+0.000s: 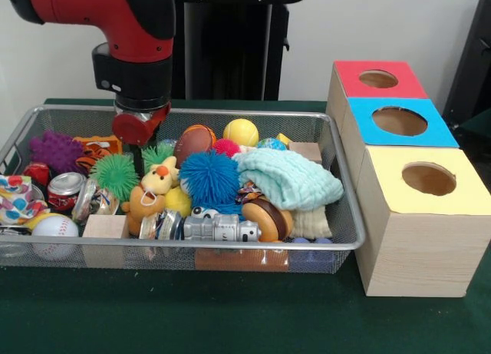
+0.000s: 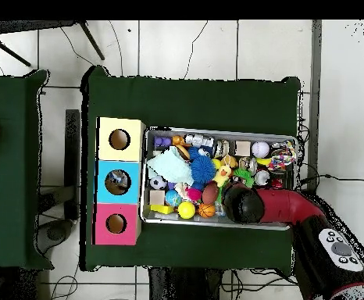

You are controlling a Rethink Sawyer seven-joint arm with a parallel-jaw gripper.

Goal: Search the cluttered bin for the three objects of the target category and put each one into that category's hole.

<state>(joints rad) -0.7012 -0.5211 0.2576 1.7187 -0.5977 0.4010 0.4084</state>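
From my remote station I read the front view as follows. The wire basket sits on the green table, taking up the left and middle of the scene, and it is packed with small items. Just to its right stand three wooden boxes in a row running near to far: the yellow-topped box nearest, the blue-topped box behind it, the red-topped box farthest; each has one round hole in its top.

The red arm comes down over the far left part of the basket. Its hand is low among the items, between an orange tiger-striped toy and a green spiky ball; I cannot tell whether it is open or closed.

Other contents I can make out: a purple spiky ball at far left, a blue shaggy ball in the middle, a pale green cloth to its right, a yellow ball at the far side, a small football beside it, a baseball at near left.
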